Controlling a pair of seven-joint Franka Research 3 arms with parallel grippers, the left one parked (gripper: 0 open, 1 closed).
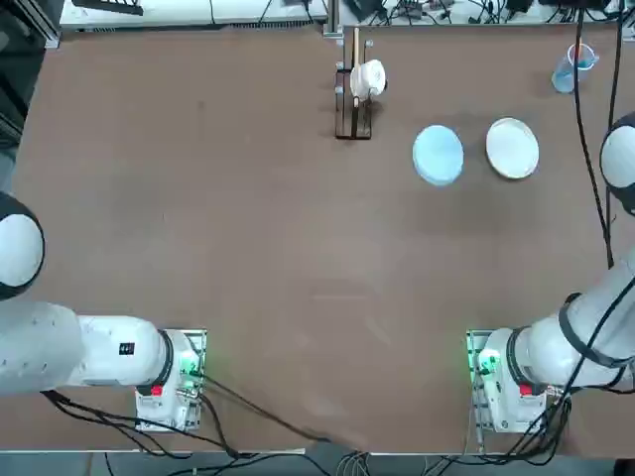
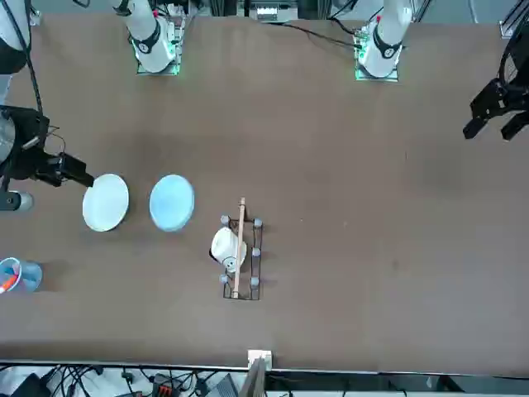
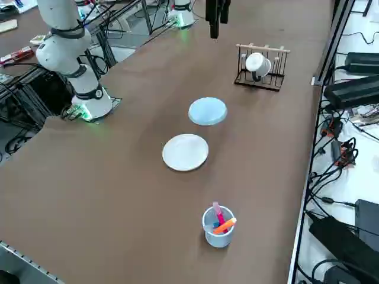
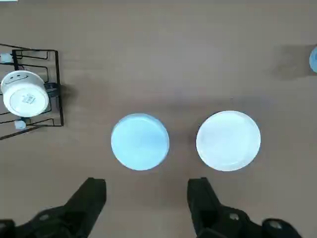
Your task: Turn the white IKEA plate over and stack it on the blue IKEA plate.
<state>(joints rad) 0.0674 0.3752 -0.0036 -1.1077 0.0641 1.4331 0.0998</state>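
Right arm (image 1: 585, 322): mount seen at the near edge in the top view. Right gripper (image 4: 147, 184): the wrist view shows its fingers spread wide, released, nothing between them; the top view misses it, while the front view has it near the white plate.

White plate (image 1: 512, 149): flat on the table, to the right of the blue plate (image 1: 438, 156), close but apart, not stacked. All four views agree.

Farther: tumbler (image 3: 218, 227), clear blue; pens (image 3: 225, 226) inside show in the right side view, but the wrist view catches only its edge. Rack (image 3: 261, 68), dark wire with a wooden bar, holds a white mug (image 4: 26, 93); a drawn smile shows in the wrist view, not in the top view.

Surface: table (image 1: 238, 228) plain brown; black cables (image 1: 268, 412) cross its near part.

Room, beyond the far edge: black boxes (image 3: 354, 92) and tangled wires (image 3: 328, 171) on white, clearest from the right side.
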